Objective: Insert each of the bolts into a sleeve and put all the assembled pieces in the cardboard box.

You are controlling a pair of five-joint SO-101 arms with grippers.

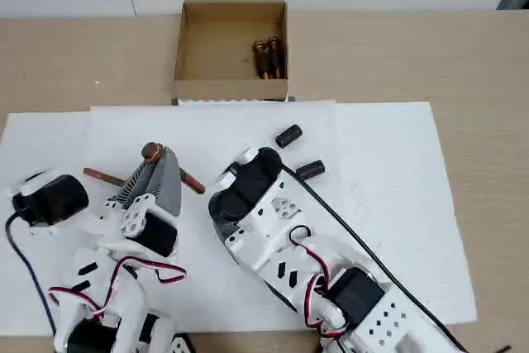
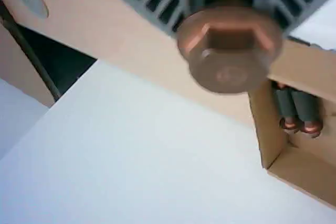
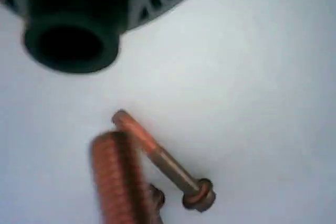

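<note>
We see the left gripper (image 1: 159, 167) pinching a bolt (image 2: 228, 51) head-out and the right gripper (image 1: 235, 173) clamping a sleeve (image 3: 71, 45) bore-forward, likely for mating. Two assembled pieces (image 1: 269, 58) sit in the cardboard box (image 1: 188, 47); spare sleeves (image 1: 288, 135) lie on the surface.

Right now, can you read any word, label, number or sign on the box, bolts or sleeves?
None readable. The cardboard box, white sheet, held bolt and held sleeve show no print; any stamp on the bolt's head is too blurred to read.
</note>
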